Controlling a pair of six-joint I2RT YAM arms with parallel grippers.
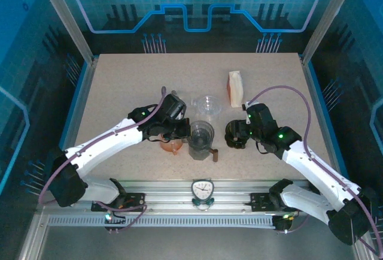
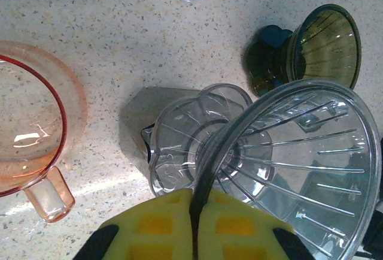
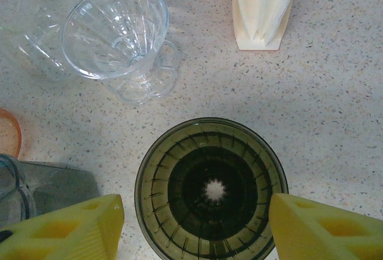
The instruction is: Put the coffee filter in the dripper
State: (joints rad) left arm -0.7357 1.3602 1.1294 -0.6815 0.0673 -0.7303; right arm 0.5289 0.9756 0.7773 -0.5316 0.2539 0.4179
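Straddling the dark green dripper (image 3: 210,146), the right gripper (image 3: 196,206) holds nothing, and its yellow fingers (image 3: 78,227) stand wide apart, one on each side of the bowl. Whether either finger touches the rim cannot be told. The dripper stands upright directly under the gripper, its mouth facing up. Fine ribs run down the inside to a pale hole at the bottom. Ahead of this gripper, past the dripper's far rim and a little to the right, lies the coffee filter (image 3: 263,5). It is cream-white pleated paper, folded flat and narrowing toward the gripper. Whether it is one sheet or a stack cannot be told. It is well apart from the fingers and the dark bowl, with only bare speckled table (image 1: 119,92) between them. To the left of the right gripper, the left gripper (image 2: 194,206) is closed, and its yellow pads (image 2: 155,227) pinch the rim of a clear ribbed dripper (image 2: 299,164), which stands upright on a smoky grey container with its scalloped foot turned away. Just left of that gripper sits a pink cup (image 2: 36,122) with its handle pointing back toward the arm. Farther out, ahead of both grippers and roughly between them, a second clear dripper (image 3: 114,32) stands on the table, left of the filter and apart from it.
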